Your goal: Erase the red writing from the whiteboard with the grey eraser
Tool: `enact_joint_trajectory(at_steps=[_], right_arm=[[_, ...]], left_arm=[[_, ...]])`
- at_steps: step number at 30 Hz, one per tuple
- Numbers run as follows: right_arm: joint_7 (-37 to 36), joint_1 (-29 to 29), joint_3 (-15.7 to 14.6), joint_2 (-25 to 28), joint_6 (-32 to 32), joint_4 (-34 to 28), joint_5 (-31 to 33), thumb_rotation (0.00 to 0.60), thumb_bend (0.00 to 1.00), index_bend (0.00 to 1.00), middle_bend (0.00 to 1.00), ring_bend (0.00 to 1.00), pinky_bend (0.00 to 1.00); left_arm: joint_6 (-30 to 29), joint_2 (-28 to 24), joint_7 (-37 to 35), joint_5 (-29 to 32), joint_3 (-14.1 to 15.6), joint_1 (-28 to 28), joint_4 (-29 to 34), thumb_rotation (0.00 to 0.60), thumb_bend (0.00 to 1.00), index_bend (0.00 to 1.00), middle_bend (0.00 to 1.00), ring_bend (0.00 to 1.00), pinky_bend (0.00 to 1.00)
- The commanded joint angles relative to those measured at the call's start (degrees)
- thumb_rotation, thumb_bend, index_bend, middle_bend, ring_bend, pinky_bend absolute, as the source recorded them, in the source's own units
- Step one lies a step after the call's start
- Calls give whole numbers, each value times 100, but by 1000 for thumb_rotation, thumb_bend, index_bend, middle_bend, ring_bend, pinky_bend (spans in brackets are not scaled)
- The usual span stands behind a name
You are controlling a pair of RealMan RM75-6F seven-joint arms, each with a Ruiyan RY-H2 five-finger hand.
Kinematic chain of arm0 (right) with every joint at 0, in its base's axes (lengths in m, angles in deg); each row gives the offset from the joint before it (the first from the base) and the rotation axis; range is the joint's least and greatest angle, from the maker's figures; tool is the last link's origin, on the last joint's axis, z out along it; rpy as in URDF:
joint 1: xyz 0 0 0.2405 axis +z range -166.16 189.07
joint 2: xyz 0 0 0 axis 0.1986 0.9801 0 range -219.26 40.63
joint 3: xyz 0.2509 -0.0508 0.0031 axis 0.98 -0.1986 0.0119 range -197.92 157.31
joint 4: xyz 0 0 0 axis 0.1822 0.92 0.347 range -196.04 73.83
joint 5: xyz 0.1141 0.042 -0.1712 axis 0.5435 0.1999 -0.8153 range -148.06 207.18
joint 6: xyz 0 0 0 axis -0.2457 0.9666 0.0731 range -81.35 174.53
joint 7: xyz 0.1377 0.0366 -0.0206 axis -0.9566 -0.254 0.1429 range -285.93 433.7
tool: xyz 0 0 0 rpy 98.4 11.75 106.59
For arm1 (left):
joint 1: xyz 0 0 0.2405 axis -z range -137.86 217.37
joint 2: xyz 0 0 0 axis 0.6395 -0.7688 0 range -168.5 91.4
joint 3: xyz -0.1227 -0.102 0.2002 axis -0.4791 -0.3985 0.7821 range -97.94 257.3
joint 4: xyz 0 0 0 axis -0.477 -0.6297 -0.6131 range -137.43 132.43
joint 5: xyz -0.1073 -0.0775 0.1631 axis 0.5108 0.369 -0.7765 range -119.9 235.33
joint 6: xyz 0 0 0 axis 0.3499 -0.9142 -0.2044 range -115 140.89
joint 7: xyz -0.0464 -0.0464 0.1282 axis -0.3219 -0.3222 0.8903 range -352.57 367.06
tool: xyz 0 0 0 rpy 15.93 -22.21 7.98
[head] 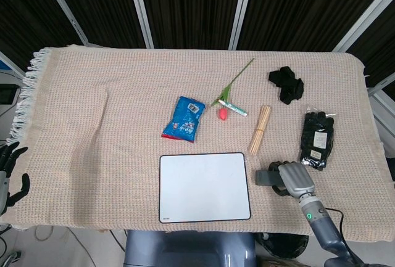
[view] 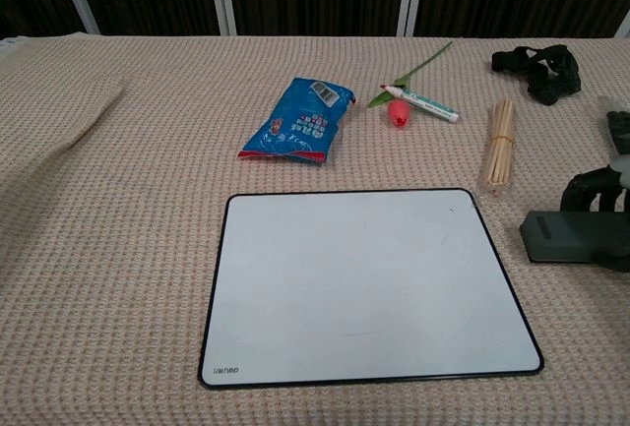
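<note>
The right hand (head: pixel 292 179) grips the eraser (head: pixel 266 177) at lower right — just right of the clean board (head: pixel 204 186), long axis sideways — cloth directly beneath for set-down.

We read one mark only: small grey logo, approx "usneo", bottom-left corner of whiteboard (view: pixel 369 283) in chest view; letters tiny, spelling not certain. Blue snack bag (view: pixel 298 120) has white print + a white label at its top end, too small to read. Marker pen (view: pixel 425 103) barrel has print, illegible. Black packet (head: pixel 316 139) shows a white label, unreadable too.
</note>
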Motion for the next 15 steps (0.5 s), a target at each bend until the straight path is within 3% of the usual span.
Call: enact_joint_trajectory(at_steps=[1, 5, 8, 15], right_arm=[[30, -12, 29, -22, -20, 55, 63, 600, 242, 211, 275, 332, 295], [-6, -53, 57, 65, 55, -30, 27, 600, 103, 40, 81, 134, 160], [-70, -91, 54, 187, 99, -163, -48, 600, 63, 0, 8, 42, 144], [-295, -346, 100, 693, 636, -653, -401, 600, 59, 0, 0, 30, 143]], left_arm=[[-1, -1, 0, 2, 0, -1, 0, 600, 557, 162, 46, 0, 75], [1, 2, 9, 8, 0, -2, 5, 600, 558, 161, 46, 0, 75], [1, 6, 13, 3, 4, -3, 4, 600, 558, 161, 46, 0, 75], [-6, 3, 13, -2, 8, -9, 5, 600, 558, 161, 46, 0, 75]])
